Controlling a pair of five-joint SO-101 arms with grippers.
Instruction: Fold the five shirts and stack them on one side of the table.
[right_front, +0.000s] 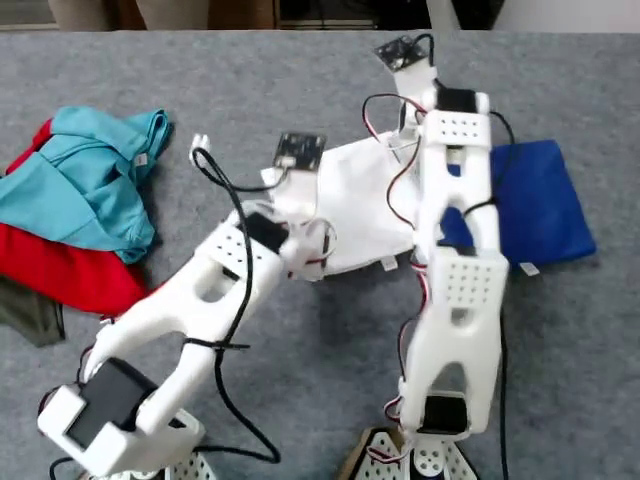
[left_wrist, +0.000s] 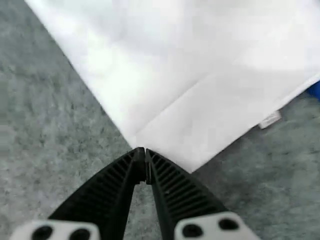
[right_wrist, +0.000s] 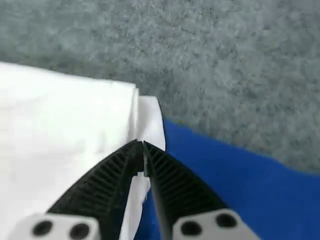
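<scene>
The grey, felt-like counter (right_front: 330, 340) carries all five garments. Largest before me is the white shirt (right_front: 355, 200), smooth plain cotton spread flat in the middle with one straight crease across it, partly folded. Its far corner lies over the edge of the blue shirt (right_front: 540, 210). That blue shirt is a neat folded rectangle just to the right of my right arm. Well apart at the left edge sits a loose heap. There a crumpled teal shirt (right_front: 80, 180) lies on top of a red shirt (right_front: 60, 265), and a dark olive shirt (right_front: 25, 310) pokes out beneath them. My left gripper (left_wrist: 144, 162) has its black ribbed jaws pressed together, tips right at the near edge of the white shirt where it meets the counter. I cannot tell whether any cloth is pinched between them. My right gripper (right_wrist: 140, 152) is likewise closed tight, tips at the doubled corner of the white shirt above the blue one, and again I cannot tell if it has hold of the fold. A small white tag (left_wrist: 270, 119) sticks out from the white shirt's hem. Another tag (right_front: 527, 268) lies at the blue shirt's near edge. Any print on either is too small to read.
</scene>
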